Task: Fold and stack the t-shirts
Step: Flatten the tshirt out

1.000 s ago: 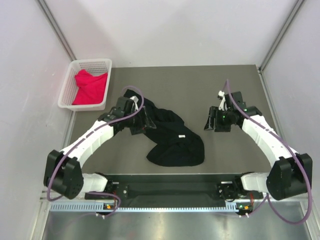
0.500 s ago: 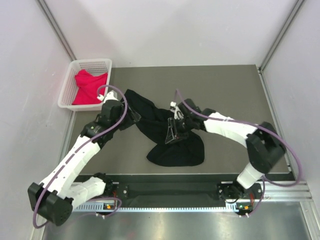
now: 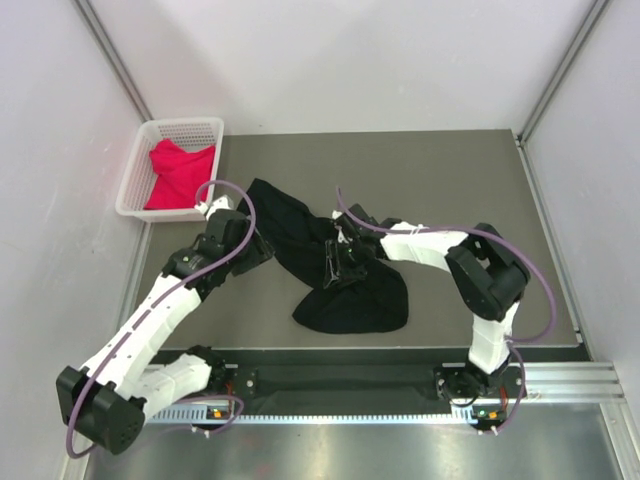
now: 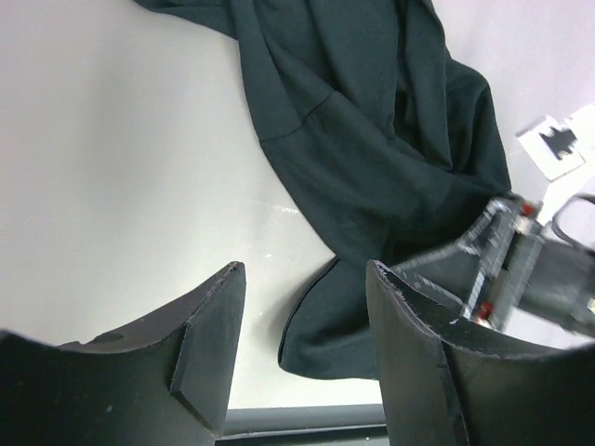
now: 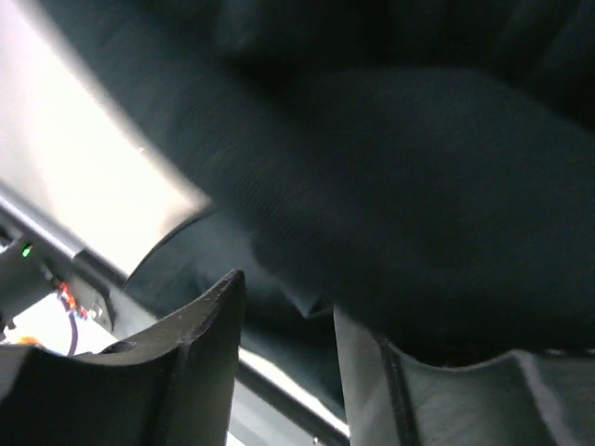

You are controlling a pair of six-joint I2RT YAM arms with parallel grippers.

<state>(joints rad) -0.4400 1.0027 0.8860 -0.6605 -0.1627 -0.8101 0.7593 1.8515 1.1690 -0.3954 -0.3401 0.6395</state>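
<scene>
The black t-shirt (image 3: 345, 270) lies crumpled in the middle of the table and also fills most of the right wrist view. The red-pink t-shirt (image 3: 180, 172) lies bunched in the white basket. My left gripper (image 3: 260, 252) is open and empty just left of the black shirt; in its wrist view (image 4: 302, 274) bare table and the shirt's lower edge show between the fingers. My right gripper (image 3: 335, 268) is low over the middle of the black shirt, open, with dark cloth (image 5: 390, 167) right in front of its fingers (image 5: 284, 297).
The white lattice basket (image 3: 135, 178) stands at the table's back left corner. White walls enclose the table on the left, back and right. A metal rail (image 3: 400, 380) runs along the near edge. The right gripper shows in the left wrist view (image 4: 521, 260).
The right arm has swung from the right side of the table leftwards onto the black shirt. The left gripper has drawn back a little from the shirt to its left edge.
</scene>
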